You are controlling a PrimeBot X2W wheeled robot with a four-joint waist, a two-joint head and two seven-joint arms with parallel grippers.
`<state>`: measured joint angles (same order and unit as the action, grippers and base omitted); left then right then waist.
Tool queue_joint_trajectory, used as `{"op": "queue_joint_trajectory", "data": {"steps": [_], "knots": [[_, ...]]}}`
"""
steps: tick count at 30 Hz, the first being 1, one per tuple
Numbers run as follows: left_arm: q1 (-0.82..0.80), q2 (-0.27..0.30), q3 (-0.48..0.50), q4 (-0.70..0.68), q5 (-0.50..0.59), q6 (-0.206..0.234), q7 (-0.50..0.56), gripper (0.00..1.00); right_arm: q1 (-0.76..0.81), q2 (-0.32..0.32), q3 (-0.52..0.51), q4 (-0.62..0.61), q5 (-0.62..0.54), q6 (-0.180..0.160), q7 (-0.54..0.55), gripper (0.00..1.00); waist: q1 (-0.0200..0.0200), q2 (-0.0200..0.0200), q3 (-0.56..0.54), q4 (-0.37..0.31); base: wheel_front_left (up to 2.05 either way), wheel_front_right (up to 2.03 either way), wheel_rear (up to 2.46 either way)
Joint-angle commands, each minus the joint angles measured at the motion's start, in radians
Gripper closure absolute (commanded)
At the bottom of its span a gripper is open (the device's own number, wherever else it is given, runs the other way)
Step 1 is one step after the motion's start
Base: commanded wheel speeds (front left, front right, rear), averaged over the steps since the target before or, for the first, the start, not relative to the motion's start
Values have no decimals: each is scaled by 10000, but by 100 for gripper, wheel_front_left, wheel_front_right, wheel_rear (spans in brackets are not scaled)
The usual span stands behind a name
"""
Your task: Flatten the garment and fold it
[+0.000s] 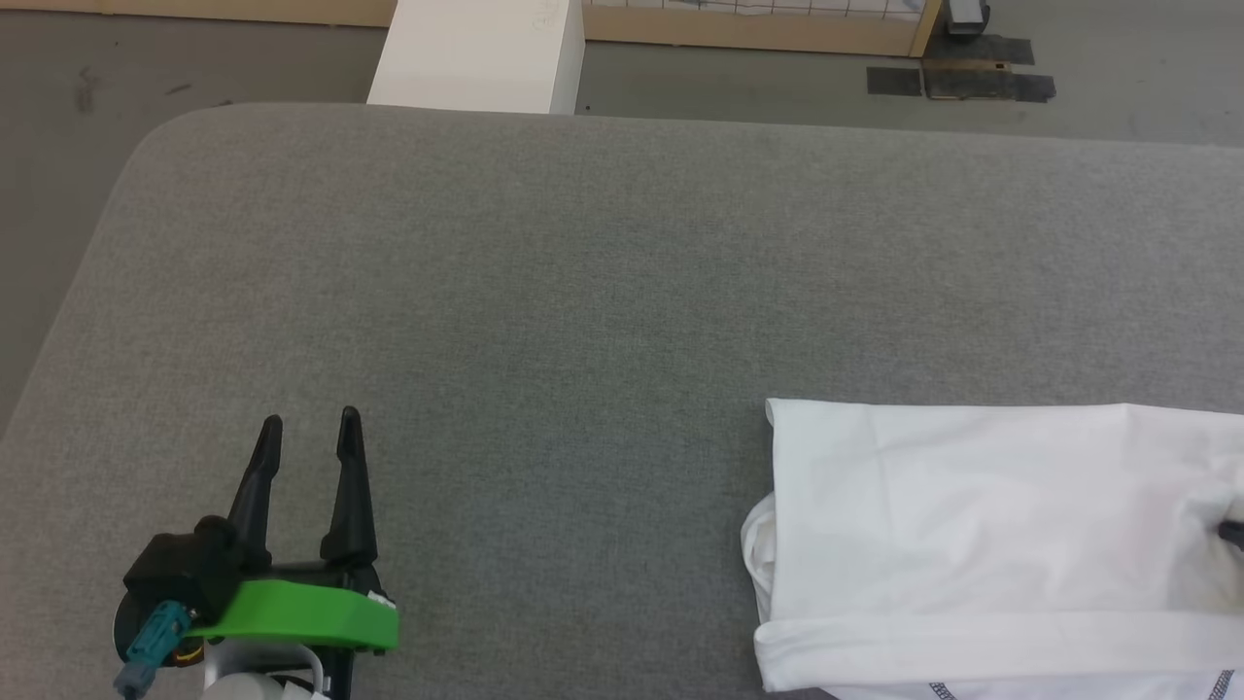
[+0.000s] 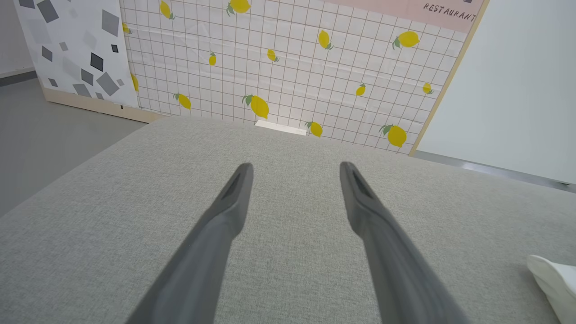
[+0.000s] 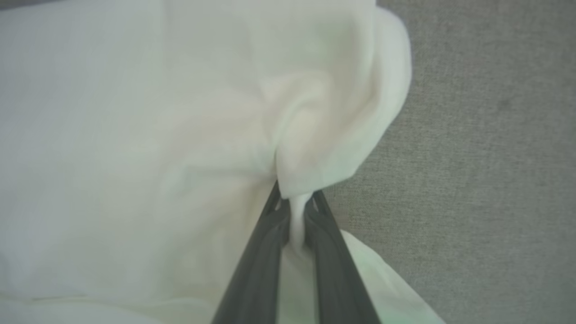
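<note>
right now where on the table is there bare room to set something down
Grey fabric tabletop is bare from its far edge to the white cotton T-shirt, and between that and the left gripper. Crowded near right, where the shirt lies.

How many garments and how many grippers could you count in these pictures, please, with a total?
Garments: 1, the white T-shirt.
Grippers: 2, the left gripper open, the right gripper shut on the T-shirt.
Total: 3.
</note>
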<state>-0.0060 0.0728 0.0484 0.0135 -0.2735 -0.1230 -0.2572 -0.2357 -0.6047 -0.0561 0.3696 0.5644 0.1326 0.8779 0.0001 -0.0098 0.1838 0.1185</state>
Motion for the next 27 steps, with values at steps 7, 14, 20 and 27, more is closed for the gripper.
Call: {"op": "queue_joint_trajectory", "data": {"steps": [7, 14, 20, 27], "knots": [[43, -48, 84, 100, 39, -67, -45, 0, 146, -112, 560, -1526, -719, -19, 1728, 100, -1, 96, -472, -289, 0, 0, 0], [66, -64, 30, 187, -29, -72, -45, 0, 95, 254, 1268, -3868, -460, -19, 3493, 100, -1, 96, -687, -450, 0, 0, 0], [85, -64, -56, 251, -87, -74, -45, 0, -153, 1074, 2294, -5028, -106, -19, 4054, 100, -1, 96, -770, -404, 0, 0, 0], [105, 0, -133, 263, -193, -75, -45, 0, -601, 1987, 3552, -4824, -12, -19, 3774, 100, -1, 96, -728, -129, 0, 0, 0]]}}
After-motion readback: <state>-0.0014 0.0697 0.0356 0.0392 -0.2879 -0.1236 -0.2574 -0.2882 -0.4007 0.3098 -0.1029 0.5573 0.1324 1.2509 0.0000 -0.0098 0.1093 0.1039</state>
